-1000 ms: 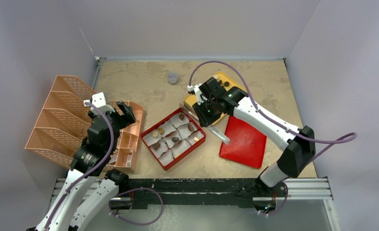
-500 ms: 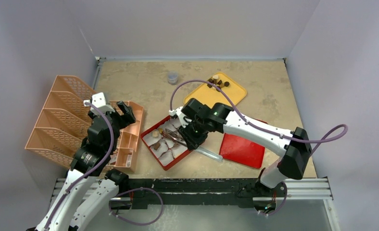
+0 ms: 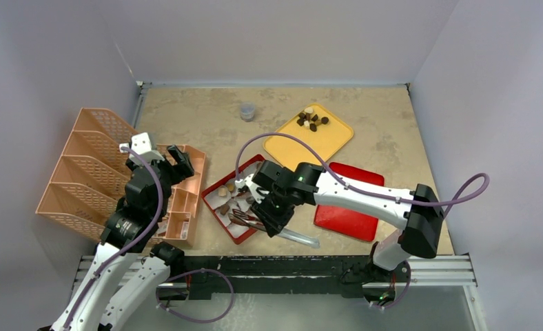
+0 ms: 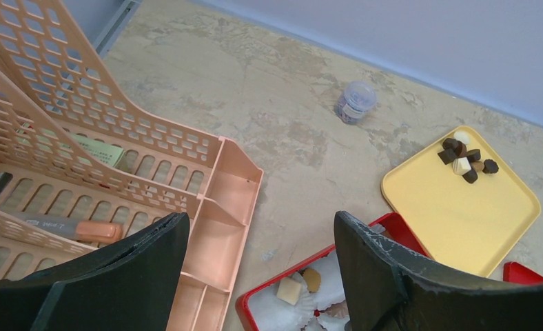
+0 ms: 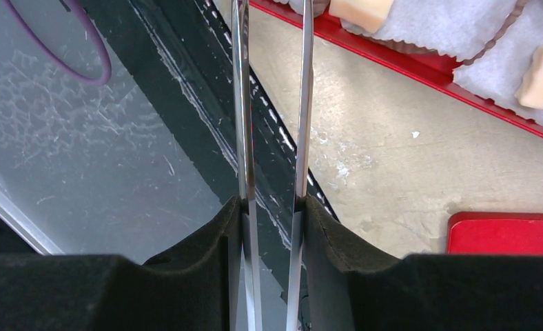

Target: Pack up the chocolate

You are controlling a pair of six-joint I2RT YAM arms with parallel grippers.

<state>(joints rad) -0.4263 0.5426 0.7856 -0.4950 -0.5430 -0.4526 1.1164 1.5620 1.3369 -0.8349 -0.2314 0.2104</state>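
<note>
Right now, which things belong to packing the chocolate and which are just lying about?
Job: brown and cream chocolate chunks, yellow plastic tray, red cup-lined box, flat red lid, metal tongs in right claw.
Lying about: orange plastic organiser, small clear jar.

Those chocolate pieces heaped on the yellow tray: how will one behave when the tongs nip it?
The chocolate pieces are tiny and roundish or blocky, so one probably weighs almost nothing but may squirt or roll from the thin metal tongs. They lie heaped and touching on the smooth yellow tray, so nudging one likely shifts its neighbours.
</note>
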